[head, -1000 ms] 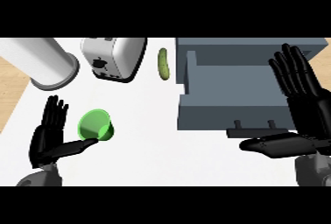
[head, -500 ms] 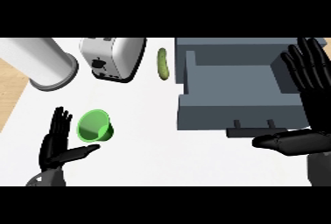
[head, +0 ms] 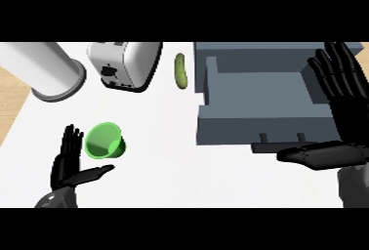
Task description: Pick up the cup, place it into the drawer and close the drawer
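A round green cup stands upright beside the flat, unclenched left hand; right hand likewise spread.

I see the green plastic cup left of the open grey drawer, white toaster behind it.

White cylinder far left; toaster beside; cucumber right.

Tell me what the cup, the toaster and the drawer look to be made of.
Cup: probably plastic; uniform bright green, matte, no glints.
Toaster: likely painted metal or plastic; smooth white shell with soft shading and a black lever on the light grey end panel.
Drawer: flat grey panels with a dull, even finish; painted wood or metal, impossible to say which.
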Available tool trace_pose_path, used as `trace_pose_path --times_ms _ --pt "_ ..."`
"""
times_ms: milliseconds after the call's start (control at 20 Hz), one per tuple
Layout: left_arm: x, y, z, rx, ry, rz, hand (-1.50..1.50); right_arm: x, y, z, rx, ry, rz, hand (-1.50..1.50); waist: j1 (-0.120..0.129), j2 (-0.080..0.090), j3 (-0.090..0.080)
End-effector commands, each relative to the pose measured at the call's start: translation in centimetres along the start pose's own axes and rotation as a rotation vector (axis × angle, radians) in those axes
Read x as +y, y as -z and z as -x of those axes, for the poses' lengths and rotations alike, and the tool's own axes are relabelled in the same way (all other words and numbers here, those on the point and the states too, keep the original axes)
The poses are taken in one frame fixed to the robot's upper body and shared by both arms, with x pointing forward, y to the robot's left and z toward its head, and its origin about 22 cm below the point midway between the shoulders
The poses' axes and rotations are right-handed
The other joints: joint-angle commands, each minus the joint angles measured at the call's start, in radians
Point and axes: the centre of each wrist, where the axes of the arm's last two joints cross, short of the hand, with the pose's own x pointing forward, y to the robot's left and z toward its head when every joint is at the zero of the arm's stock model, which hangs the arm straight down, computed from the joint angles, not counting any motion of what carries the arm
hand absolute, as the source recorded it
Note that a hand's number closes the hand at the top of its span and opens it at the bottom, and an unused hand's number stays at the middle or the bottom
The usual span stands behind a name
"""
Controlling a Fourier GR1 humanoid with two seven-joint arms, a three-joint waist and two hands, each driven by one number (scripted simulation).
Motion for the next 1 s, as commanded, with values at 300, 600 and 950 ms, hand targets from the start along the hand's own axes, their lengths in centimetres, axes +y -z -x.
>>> trace_pose_path --times_ms 300,600,950 --pt "-0.9 0.6 0.4 -0.030 -0.013 0.028 -1.50 -0.1 -0.2 0.2 0.003 0.004 -0.018 -1.50 -0.008 0.003 -0.001" --pt "-2.1 2.4 -0.4 -0.057 -0.042 0.036 -1.50 -0.3 1.0 -1.5 -0.019 -0.013 -0.022 -1.50 -0.014 0.006 -0.002" --pt "-3.3 1.4 0.5 -0.068 -0.162 0.126 -1.50 0.2 2.1 -0.8 -0.009 0.011 0.006 -1.50 -0.016 0.013 -0.004"
